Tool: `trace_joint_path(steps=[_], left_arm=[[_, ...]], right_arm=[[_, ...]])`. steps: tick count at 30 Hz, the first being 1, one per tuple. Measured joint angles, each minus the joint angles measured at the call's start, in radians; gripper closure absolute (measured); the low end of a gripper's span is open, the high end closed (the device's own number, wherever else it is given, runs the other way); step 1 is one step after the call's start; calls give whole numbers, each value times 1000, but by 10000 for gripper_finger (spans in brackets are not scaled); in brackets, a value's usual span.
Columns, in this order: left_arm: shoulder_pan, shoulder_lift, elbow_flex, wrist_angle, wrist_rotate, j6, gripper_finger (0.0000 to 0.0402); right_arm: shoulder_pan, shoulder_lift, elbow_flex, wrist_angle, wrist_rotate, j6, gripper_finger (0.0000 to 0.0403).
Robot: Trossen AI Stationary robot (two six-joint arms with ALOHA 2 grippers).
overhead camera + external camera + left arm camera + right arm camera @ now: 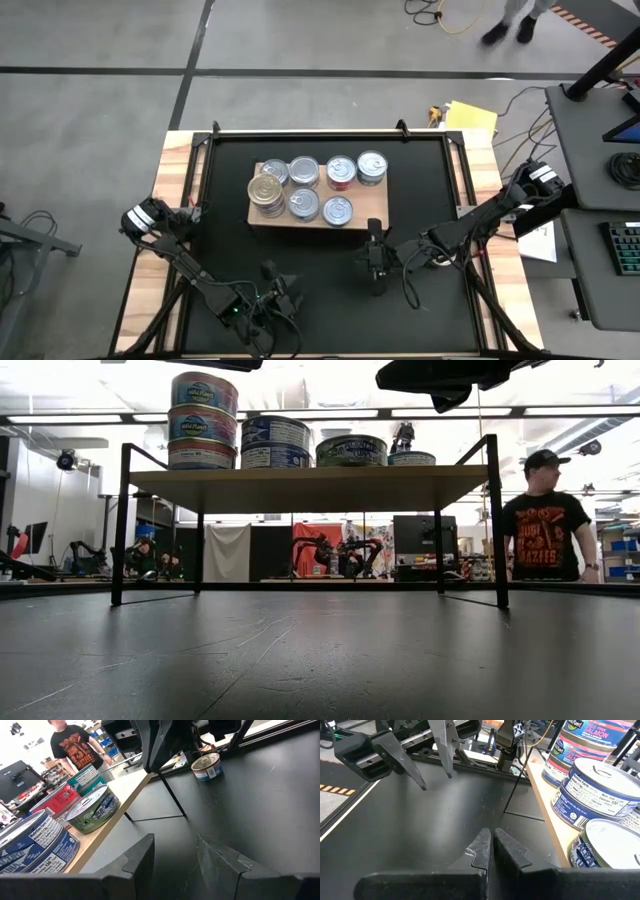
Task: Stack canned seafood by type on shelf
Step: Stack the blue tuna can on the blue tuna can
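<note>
Cans [318, 187] stand on the shelf [365, 217] in the middle of the mat [230, 250]; from above you see seven lids in two rows, and the gold-lidded one [265, 189] at the shelf's left end looks like the top of a stack. The low view shows you what the high view hides: that stack [203, 420] is three tins tall, the next one [275, 442] two, and the shelf [310, 487] is raised on thin black legs. One more can [207, 766] you find most clearly in the left wrist view, on the mat near the right arm's links; in the high view I can just make it out.

Your left gripper [280, 290] is near the front edge of the mat, left of centre, and its fingers [141, 865] are apart with nothing between them. Your right gripper [374, 262] is just in front of the shelf's right part, its fingers [481, 851] together and empty.

A person [545, 520] in a black printed shirt stands behind the table; the high view shows only feet [508, 30] on the floor.
</note>
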Motion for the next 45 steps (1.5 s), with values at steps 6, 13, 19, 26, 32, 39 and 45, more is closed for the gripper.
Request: trace_joint_path(steps=[6,13,19,26,32,39,45], left_arm=[[0,0,0,0,0,-1,271],[10,0,0,0,69,18,271],[24,0,0,0,139,65,271],[26,0,0,-2,137,133,271],[30,0,0,-9,136,145,271],[30,0,0,-9,135,122,271],[30,0,0,-10,135,116,271]], right_arm=[[0,0,0,-7,0,0,390],[11,-60,25,-126,9,113,390],[11,-156,113,-497,50,328,390],[11,-184,277,-975,115,620,390],[40,-174,420,-1345,47,856,390],[99,-173,505,-1649,-87,1132,390],[141,-172,494,-1745,-105,1237,390]])
